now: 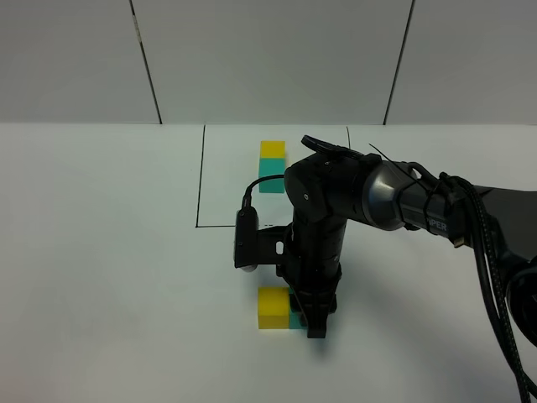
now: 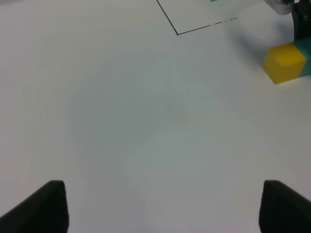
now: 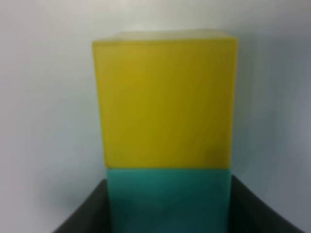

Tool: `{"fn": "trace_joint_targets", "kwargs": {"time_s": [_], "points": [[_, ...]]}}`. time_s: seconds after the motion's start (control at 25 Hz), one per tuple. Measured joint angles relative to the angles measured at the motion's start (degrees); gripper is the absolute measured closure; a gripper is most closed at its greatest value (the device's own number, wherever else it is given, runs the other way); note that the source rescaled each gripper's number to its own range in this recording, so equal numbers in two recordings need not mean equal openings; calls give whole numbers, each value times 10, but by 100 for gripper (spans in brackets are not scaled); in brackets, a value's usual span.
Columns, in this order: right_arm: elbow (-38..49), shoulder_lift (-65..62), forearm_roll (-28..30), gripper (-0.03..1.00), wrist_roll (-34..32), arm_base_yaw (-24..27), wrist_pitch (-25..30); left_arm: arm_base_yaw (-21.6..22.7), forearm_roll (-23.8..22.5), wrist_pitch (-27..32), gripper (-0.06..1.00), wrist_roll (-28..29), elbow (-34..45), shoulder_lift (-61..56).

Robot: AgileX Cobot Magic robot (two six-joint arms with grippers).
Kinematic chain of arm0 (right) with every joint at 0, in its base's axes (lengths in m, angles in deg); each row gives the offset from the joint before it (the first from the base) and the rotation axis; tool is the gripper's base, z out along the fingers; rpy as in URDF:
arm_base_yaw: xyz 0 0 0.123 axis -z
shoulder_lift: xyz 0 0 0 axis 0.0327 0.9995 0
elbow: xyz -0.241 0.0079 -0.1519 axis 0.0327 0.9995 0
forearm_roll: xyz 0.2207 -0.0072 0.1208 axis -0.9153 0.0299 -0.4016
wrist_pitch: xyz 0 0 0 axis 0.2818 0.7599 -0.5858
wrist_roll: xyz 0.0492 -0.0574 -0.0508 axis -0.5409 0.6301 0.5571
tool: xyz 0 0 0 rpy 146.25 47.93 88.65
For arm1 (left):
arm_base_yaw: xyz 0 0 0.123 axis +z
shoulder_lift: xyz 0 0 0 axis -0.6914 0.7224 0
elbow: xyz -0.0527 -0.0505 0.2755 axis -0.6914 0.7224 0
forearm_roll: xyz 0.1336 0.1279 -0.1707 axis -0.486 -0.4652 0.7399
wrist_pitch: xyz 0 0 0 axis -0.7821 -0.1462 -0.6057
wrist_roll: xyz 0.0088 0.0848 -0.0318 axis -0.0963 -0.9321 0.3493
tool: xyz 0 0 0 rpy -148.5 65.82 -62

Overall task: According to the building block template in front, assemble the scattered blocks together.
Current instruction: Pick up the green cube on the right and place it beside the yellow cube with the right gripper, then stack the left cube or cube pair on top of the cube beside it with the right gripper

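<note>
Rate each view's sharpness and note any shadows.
Exterior high: sharp, even light, a faint shadow under the right gripper. Left wrist: soft, the fingers blurred. Right wrist: too close, the yellow cube and teal cube fuzzy-edged.

Bright, even light from above fills the exterior high view, so the white counter (image 1: 101,252) comes close to washing out and shadows stay weak: only a soft grey patch lies under the yellow cube (image 1: 273,306) and the right arm (image 1: 386,197), whose dark shell carries a pale sheen. The left wrist view is duller and faintly hazy, the counter reading grey toward its edges, with a diffuse shadow near the cube; the fingertips (image 2: 41,206) of the left claw (image 2: 163,208) are dark, soft-edged blurs. The right wrist view is well lit but badly out of focus: the teal cube (image 3: 167,199) and the yellow one have smeared edges, and the right claw (image 3: 167,216) shows as dim silhouettes.
</note>
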Motion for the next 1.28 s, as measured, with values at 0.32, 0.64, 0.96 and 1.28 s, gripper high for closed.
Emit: {"fn": "trace_joint_targets", "kwargs": {"time_s": [0.32, 0.64, 0.96, 1.28], "points": [[1, 1, -8, 26, -12, 0, 8, 0, 0, 0, 22, 1, 0, 0], [1, -115, -9, -3, -195, 38, 50, 0, 0, 0, 22, 1, 0, 0], [81, -285, 72, -3, -528, 172, -36, 0, 0, 0, 22, 1, 0, 0], [309, -507, 201, -3, -799, 212, -237, 0, 0, 0, 22, 1, 0, 0]]}}
